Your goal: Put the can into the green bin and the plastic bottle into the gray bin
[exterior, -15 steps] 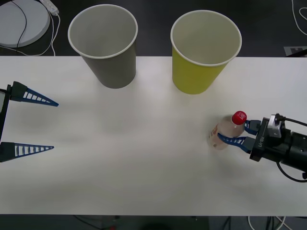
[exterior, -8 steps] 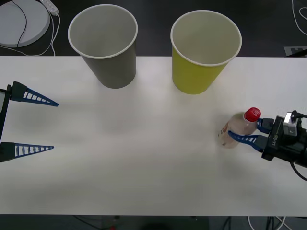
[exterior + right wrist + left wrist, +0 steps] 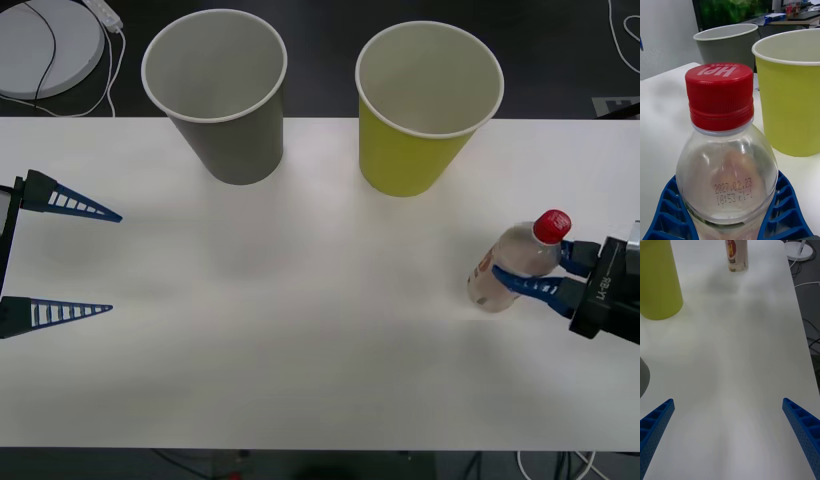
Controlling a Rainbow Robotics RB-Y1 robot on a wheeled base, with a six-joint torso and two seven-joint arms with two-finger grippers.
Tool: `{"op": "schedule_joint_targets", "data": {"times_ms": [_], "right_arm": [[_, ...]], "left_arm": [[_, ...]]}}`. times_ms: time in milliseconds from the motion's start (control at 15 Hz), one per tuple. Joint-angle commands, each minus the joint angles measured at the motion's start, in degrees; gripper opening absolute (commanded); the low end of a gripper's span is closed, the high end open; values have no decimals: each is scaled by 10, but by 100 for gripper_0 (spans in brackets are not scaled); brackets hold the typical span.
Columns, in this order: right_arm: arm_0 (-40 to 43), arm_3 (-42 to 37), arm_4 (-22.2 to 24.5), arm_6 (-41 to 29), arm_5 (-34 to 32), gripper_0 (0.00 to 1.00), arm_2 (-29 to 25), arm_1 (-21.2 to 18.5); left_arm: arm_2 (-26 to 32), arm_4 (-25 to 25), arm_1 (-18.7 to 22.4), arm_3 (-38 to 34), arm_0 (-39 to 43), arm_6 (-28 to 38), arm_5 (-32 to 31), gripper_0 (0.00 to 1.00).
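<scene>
The clear plastic bottle (image 3: 512, 265) with a red cap (image 3: 553, 226) is at the right of the white table (image 3: 300, 320), tilted, cap towards the arm. My right gripper (image 3: 548, 272) is shut on its upper body. In the right wrist view the blue fingers (image 3: 666, 213) hug the plastic bottle (image 3: 726, 168) below the shoulder. Its base (image 3: 736, 262) seems slightly off the table. The gray bin (image 3: 218, 95) stands upright at the back left, the green bin (image 3: 425, 105) at the back centre-right. My left gripper (image 3: 62, 262) hangs open at the far left. The can is out of view.
A white round disc (image 3: 45, 45) with cables lies on the floor beyond the table's back left corner. More cables trail at the back right (image 3: 625, 25). The table's front edge runs well below both arms.
The right gripper has carried the plastic bottle to the right and upward, away from where it stood. The left arm and both bins have stayed put.
</scene>
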Motion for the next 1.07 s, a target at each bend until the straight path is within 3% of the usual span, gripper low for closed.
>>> {"op": "schedule_joint_targets", "data": {"times_ms": [67, 533, 1067], "right_arm": [[21, -51, 37, -67, 3, 0, -33, 0], [68, -205, 137, -250, 56, 0, -94, -18], [75, -330, 267, -485, 57, 0, -152, -40]], "left_arm": [[0, 0, 0, 0, 0, 0, 0, 100], [0, 0, 0, 0, 0, 0, 0, 100], [0, 0, 0, 0, 0, 0, 0, 100]]}}
